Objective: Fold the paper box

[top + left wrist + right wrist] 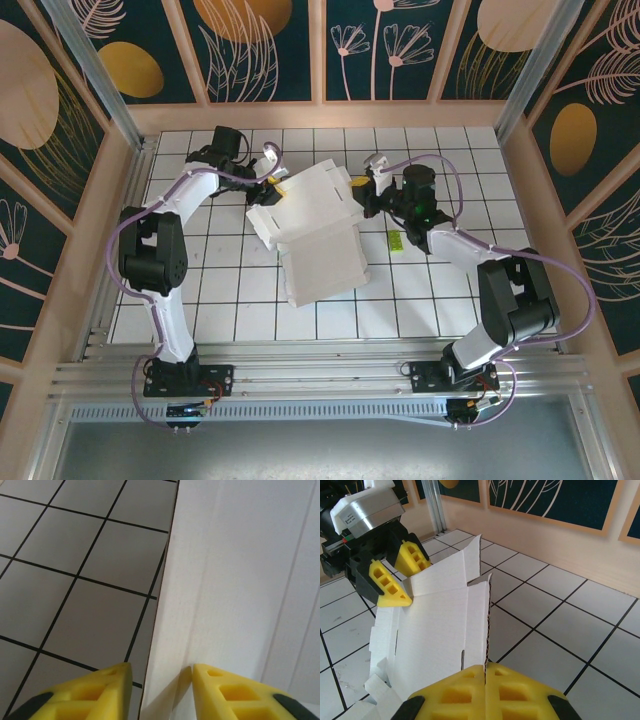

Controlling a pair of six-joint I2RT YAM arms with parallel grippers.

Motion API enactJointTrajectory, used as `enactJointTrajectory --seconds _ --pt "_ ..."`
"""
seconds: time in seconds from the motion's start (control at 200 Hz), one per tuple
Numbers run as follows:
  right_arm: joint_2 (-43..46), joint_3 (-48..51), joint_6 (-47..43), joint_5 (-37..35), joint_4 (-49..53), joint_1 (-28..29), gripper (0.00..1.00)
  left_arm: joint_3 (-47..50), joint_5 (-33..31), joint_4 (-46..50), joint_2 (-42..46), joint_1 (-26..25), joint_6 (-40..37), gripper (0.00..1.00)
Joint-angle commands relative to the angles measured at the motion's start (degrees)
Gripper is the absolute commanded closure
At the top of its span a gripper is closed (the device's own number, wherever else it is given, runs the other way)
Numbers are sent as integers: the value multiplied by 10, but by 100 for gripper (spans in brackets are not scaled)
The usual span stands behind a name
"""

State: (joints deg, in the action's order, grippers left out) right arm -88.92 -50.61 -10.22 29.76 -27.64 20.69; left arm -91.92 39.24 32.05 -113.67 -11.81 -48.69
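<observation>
Your right fingers [520, 692] pinch an upright edge of the paper box [437, 630], pressed together on it; your left fingers [95, 692] stand spread, one either side of its opposite flap, above the tabletop [75, 605].

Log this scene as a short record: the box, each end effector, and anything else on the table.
paper box: white side up, partly opened out on the tiled table, flaps raised at its far end
left end effector: jaws apart, astride a flap at the box's far-left corner; contact unclear
right end effector: shut on a raised cardboard edge of the box
other item: small yellow-green scrap on the table, right of the box and apart from it
fold status: not yet folded flat
</observation>
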Motion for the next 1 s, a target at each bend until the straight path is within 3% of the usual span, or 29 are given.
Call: enactJointTrajectory --seconds 0.0,0.135,0.32,0.45,0.531,0.581,0.701,0.801,0.876,0.996 --pt "-5 -11 -11 -4 -8 -4 100 7 -21 -16 30 -2 10 67" --pt "-9 -12 -8 -4 -5 -4 100 14 -44 -21 41 -2 15 73" --pt "-13 -15 16 -7 -10 -4 100 34 -43 -45 60 -5 28 98" --pt "-15 -19 58 -16 -13 -3 100 69 -49 -91 86 -17 41 100" --pt "-13 -30 108 -55 1 -3 77 99 -89 -139 109 -31 55 100" --pt "-10 -47 165 -98 32 -2 69 125 -125 -178 126 -41 58 100" --pt "18 -82 363 -205 141 -4 63 183 -241 -246 170 -81 22 100" --pt "53 -77 516 -222 208 -5 58 199 -318 -268 178 -106 -2 100" --pt "90 -33 607 -200 183 -1 53 197 -354 -275 178 -117 -7 100" --pt "145 56 740 -168 62 18 40 197 -421 -279 171 -141 -40 100"
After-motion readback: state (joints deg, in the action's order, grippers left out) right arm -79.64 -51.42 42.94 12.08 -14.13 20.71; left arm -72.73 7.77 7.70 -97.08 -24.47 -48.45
